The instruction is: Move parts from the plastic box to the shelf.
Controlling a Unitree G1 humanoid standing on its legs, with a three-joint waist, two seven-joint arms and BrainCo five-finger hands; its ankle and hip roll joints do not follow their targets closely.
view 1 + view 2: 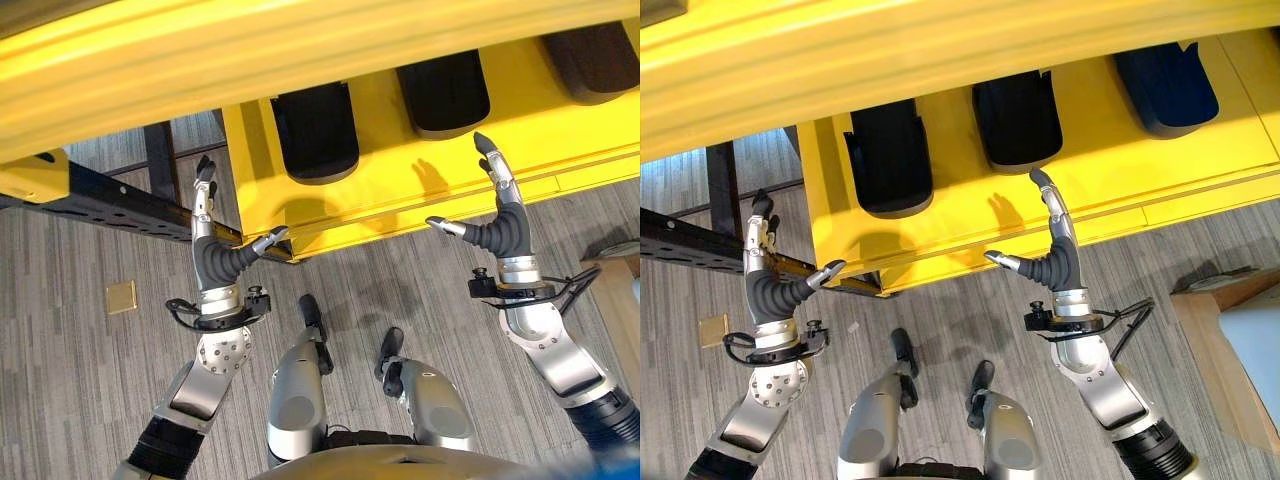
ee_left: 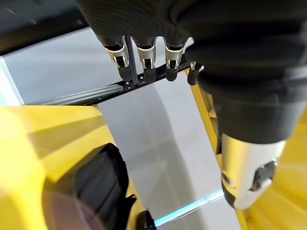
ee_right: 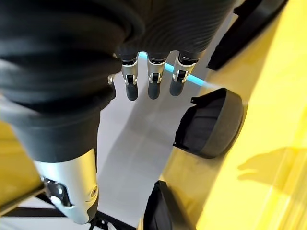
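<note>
Three black moulded parts (image 1: pixel 315 130) (image 1: pixel 443 92) (image 1: pixel 595 55) lie side by side on the yellow shelf (image 1: pixel 400 200). My left hand (image 1: pixel 212 250) is raised by the shelf's near left corner, fingers straight, thumb pointing at the corner, holding nothing. My right hand (image 1: pixel 505 228) hovers over the shelf's front edge, below the middle part, also open and empty. In the left wrist view its straight fingers (image 2: pixel 139 60) point past a black part (image 2: pixel 91 187). In the right wrist view the fingers (image 3: pixel 152 84) hang near another black part (image 3: pixel 211 124).
A higher yellow shelf board (image 1: pixel 250 60) crosses the top of the view. A black perforated rail (image 1: pixel 110 205) runs out to the left of the shelf. A small tan square (image 1: pixel 121 296) lies on the grey floor. A wooden-edged container (image 1: pixel 1230 330) stands at the right.
</note>
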